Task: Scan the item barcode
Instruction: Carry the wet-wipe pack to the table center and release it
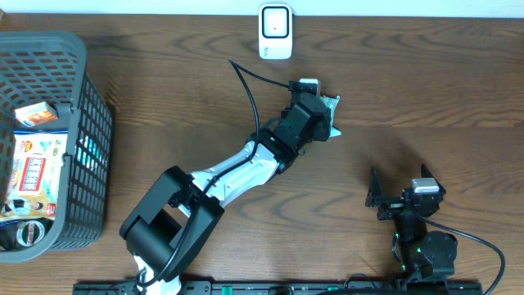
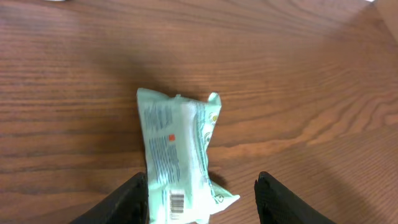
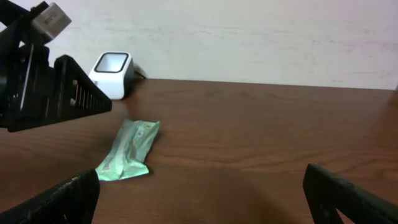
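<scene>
The item is a mint-green soft packet (image 2: 177, 155) lying flat on the wooden table, its barcode (image 2: 177, 202) facing up near my left wrist camera. My left gripper (image 2: 202, 199) straddles the packet's near end with its jaws apart; the left finger (image 2: 134, 200) is against the packet's edge, while the right finger (image 2: 277, 200) stands well off it. From overhead, the left gripper (image 1: 318, 115) covers most of the packet (image 1: 332, 105). The white barcode scanner (image 1: 275, 31) stands at the table's far edge. My right gripper (image 1: 399, 179) is open and holds nothing, near the front right, with the packet (image 3: 127, 149) ahead of it.
A dark mesh basket (image 1: 82, 123) with several packaged goods stands at the left edge. A black cable (image 1: 246, 82) runs over the table behind the left arm. The scanner (image 3: 112, 70) shows by the back wall in the right wrist view.
</scene>
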Motion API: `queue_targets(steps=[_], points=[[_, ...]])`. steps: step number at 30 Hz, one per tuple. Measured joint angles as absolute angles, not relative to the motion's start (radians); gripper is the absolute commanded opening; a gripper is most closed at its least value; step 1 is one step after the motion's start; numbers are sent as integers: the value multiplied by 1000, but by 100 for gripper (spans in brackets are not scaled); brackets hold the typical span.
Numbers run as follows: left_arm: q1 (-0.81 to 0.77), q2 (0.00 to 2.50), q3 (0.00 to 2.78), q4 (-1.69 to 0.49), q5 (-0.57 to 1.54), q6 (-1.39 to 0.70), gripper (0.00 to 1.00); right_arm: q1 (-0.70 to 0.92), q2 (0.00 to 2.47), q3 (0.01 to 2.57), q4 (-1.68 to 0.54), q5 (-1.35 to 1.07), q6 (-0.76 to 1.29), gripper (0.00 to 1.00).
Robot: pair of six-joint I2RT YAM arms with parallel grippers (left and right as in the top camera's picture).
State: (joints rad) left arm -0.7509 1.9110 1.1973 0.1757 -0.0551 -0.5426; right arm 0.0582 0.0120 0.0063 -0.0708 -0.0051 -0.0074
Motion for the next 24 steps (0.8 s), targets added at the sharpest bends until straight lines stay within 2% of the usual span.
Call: queue_targets(steps=[5, 6, 8, 9, 14, 15, 16, 18, 19, 20, 24], points=[[-751, 1826, 1197, 169, -59, -500, 55, 59, 12, 6, -71, -5, -7, 99], [-751, 1789, 1197, 168, -59, -472, 53, 58, 12, 6, -71, -5, -7, 99], [-751, 1717, 1197, 165, -66, -421, 35, 59, 12, 6, -71, -5, -7, 99], [-751, 1682, 1198, 157, -79, -399, 30, 58, 12, 6, -71, -5, -7, 99], [-748, 1609, 1203, 55, -183, -330, 28, 59, 12, 6, -71, -5, -7, 99], [-745, 1611, 1203, 27, -197, -323, 29, 58, 12, 6, -71, -5, -7, 99], [-741, 1616, 1203, 3, -211, -316, 36, 58, 12, 6, -71, -5, -7, 99], [-731, 1626, 1203, -22, -229, -308, 58, 59, 12, 6, -71, -5, -7, 99], [-723, 1627, 1203, -28, -237, -299, 63, 58, 12, 6, -71, -5, -7, 99], [-716, 1627, 1203, -30, -243, -294, 66, 58, 12, 6, -71, -5, -7, 99], [-687, 1592, 1202, -38, -254, -262, 69, 59, 12, 6, -71, -5, -7, 99]])
